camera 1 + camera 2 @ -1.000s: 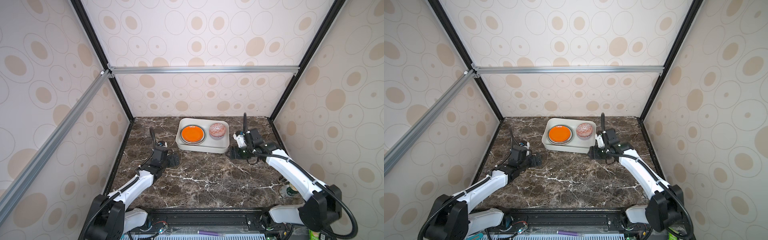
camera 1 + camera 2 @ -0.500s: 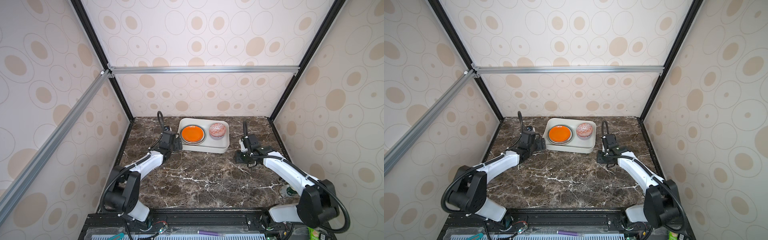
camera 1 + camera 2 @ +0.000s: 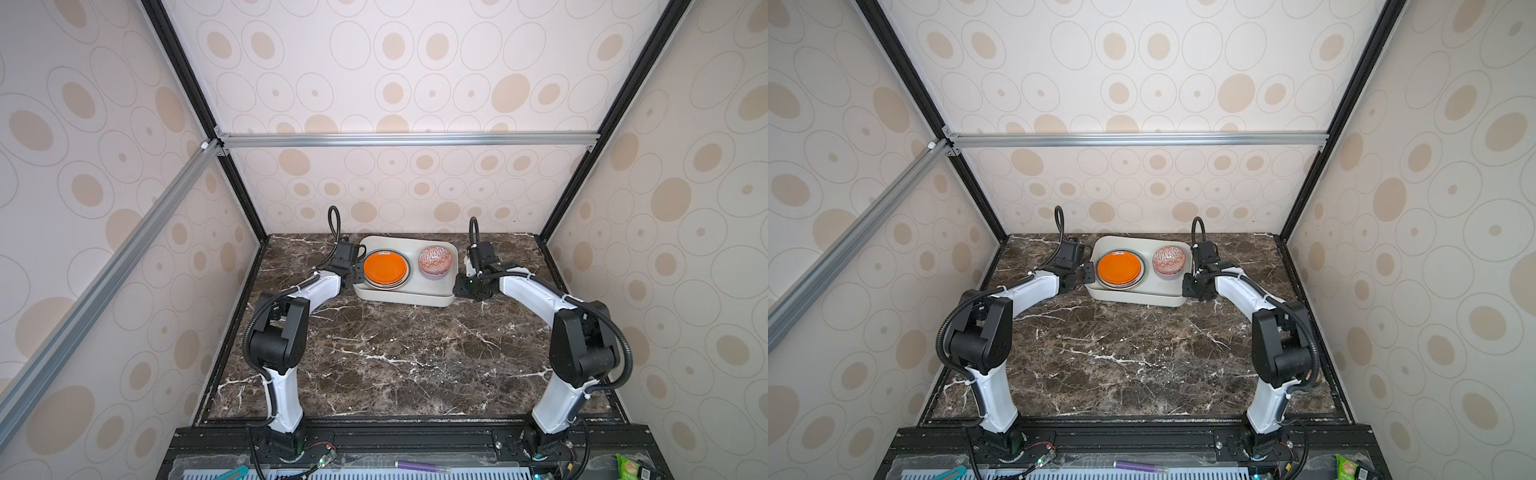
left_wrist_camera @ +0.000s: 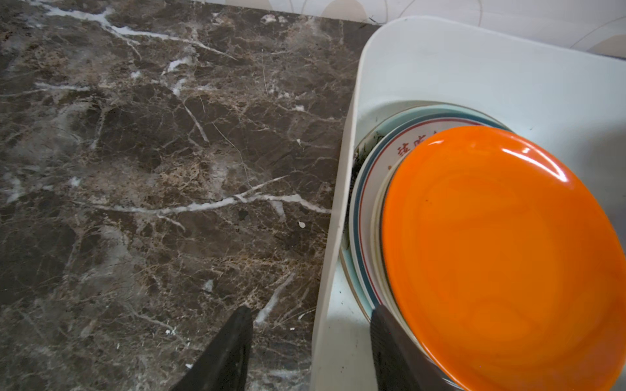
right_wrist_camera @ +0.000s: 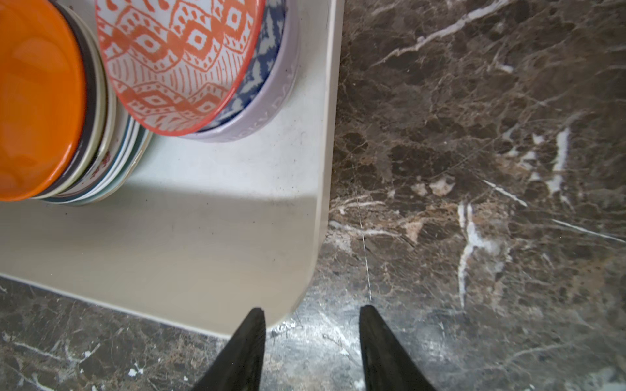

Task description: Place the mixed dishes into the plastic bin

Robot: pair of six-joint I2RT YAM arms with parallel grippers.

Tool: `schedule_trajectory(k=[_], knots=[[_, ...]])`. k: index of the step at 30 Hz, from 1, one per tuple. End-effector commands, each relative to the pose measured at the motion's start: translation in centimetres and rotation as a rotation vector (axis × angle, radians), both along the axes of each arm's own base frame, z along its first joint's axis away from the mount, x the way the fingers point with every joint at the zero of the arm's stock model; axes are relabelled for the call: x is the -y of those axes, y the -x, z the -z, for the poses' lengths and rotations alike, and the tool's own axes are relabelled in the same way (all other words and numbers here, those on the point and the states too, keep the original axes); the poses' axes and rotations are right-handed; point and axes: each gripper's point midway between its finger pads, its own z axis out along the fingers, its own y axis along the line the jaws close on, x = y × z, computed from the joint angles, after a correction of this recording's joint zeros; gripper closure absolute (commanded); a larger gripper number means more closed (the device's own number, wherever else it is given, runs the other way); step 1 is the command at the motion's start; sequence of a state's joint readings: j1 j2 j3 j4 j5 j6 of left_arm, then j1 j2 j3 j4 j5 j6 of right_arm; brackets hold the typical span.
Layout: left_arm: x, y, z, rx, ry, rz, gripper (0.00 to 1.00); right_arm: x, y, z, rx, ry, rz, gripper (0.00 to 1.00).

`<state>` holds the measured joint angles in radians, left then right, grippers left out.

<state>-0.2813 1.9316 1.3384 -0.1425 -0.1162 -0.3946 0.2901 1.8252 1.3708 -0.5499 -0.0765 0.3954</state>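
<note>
At the table's [image 3: 395,353] back sits the bin [image 3: 405,300], plate stack [image 3: 385,269] inside left, nested bowls [image 3: 434,261] inside right

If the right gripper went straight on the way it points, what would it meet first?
Probably the plastic bin: its rounded near corner sits just ahead of the right gripper, in line with the gap between its open jaws. Height over the rim is unclear.

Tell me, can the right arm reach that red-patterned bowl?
Probably yes. The right gripper hangs open at a corner of the bin; the red-patterned bowl sits nested in the lavender bowl with nothing over it. Only the bin's low wall lies between.
</note>
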Motion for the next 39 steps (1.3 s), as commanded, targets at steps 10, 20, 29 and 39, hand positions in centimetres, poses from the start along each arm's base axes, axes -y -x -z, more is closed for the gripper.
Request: schedule_trajectory(k=[10, 20, 29, 39], knots=[[-0.6, -0.2, 2.4, -0.068, 0.017, 0.024, 0.68, -1.1, -2.3, 1.5, -0.048, -0.015, -0.015, 0.61], [-0.6, 2.8, 4.2, -0.110, 0.054, 0.027, 1.00, -1.5, -1.6, 3.3, -0.111, -0.036, -0.023, 0.83], [-0.9, 6.4, 3.6, -0.104, 0.103, 0.018, 1.00, -0.3, 1.7, 3.5, -0.132, -0.020, -0.013, 0.87], [0.2, 12.2, 2.9, -0.095, 0.130, 0.044, 1.00, 1.6, 8.4, 3.9, -0.141, -0.013, 0.002, 0.86]])
